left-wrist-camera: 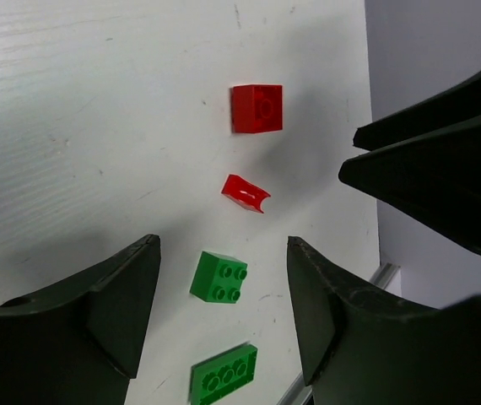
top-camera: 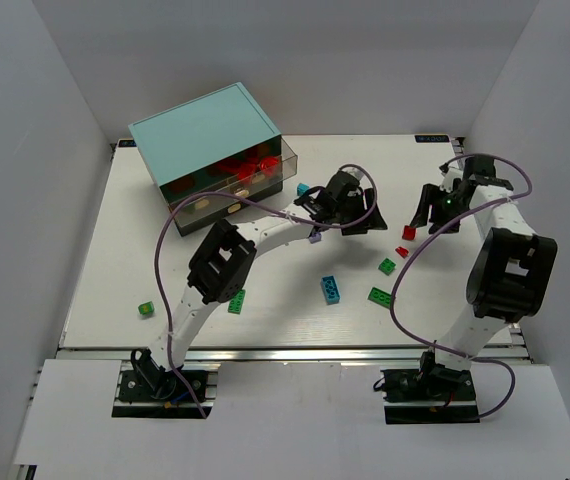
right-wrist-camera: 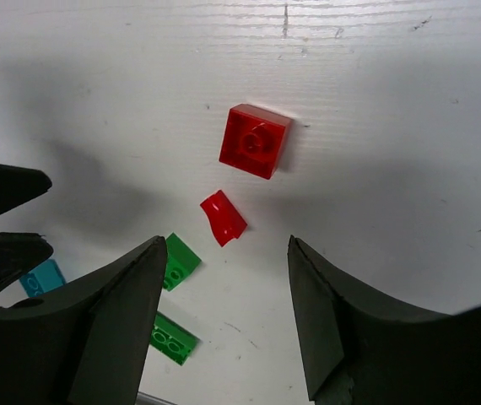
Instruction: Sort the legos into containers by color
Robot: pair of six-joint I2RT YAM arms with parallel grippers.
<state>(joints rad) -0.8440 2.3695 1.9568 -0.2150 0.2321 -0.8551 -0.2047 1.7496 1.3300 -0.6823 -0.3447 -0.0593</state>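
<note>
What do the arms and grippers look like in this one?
The left arm and right arm have white links, boxy black joints and black bases. A purple cable loops along each. The left gripper and right gripper have two broad, curved black fingers.

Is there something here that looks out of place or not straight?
The light-teal cabinet at the far left of the table stands askew, turned against the table edges. Among the scattered legos, the red square brick near the right hand shows a hollow underside, so it seems upside down. Nothing looks damaged.
</note>
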